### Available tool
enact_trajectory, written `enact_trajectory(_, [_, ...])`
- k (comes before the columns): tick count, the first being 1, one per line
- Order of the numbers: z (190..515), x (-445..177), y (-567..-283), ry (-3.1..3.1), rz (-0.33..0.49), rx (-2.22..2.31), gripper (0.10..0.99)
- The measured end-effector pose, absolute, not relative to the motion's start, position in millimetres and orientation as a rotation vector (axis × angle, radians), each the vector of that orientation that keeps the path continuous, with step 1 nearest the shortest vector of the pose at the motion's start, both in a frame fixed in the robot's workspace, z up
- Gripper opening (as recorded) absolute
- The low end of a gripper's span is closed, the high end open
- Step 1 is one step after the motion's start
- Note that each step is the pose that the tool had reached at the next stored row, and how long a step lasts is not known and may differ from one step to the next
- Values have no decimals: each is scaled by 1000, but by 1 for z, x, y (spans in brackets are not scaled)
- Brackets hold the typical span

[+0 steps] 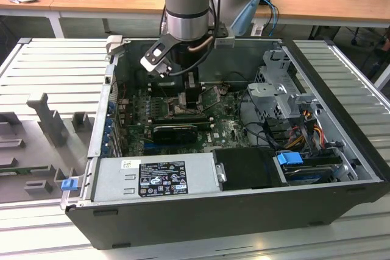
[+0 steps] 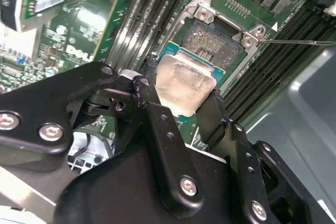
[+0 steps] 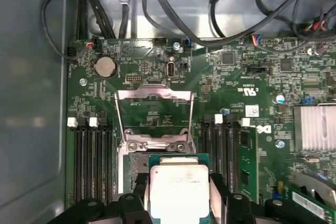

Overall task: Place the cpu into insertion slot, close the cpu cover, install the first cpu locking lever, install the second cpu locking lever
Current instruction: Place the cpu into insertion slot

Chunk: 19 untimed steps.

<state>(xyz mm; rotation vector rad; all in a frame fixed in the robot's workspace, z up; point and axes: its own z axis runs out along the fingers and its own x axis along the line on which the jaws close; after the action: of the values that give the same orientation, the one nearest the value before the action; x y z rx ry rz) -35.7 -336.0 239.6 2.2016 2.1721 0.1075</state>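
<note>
My gripper (image 2: 177, 97) is shut on the cpu (image 2: 185, 81), a pale square chip with a green edge held between the two black fingers (image 2: 152, 109). The chip hangs tilted just above the insertion slot (image 2: 219, 41), whose contact field lies bare inside its silver frame. In the first wrist view the cpu (image 3: 178, 181) covers the near half of the insertion slot (image 3: 136, 162), with the gripper (image 3: 179, 204) around it. The cpu cover (image 3: 153, 96) stands flipped up beyond the slot. In the exterior view the gripper (image 1: 190, 97) reaches down inside the computer case over the motherboard.
Memory slots (image 3: 89, 156) flank the socket on both sides. A thin metal lever (image 2: 299, 42) sticks out beside the socket. A long black card (image 1: 175, 131), the power supply (image 1: 155, 178), a drive cage (image 1: 280, 89) and loose cables (image 3: 173, 19) crowd the case.
</note>
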Motion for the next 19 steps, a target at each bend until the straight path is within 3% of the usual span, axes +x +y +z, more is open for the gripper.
enact_trajectory(19, [212,-46,-321,2173,111,2204,541])
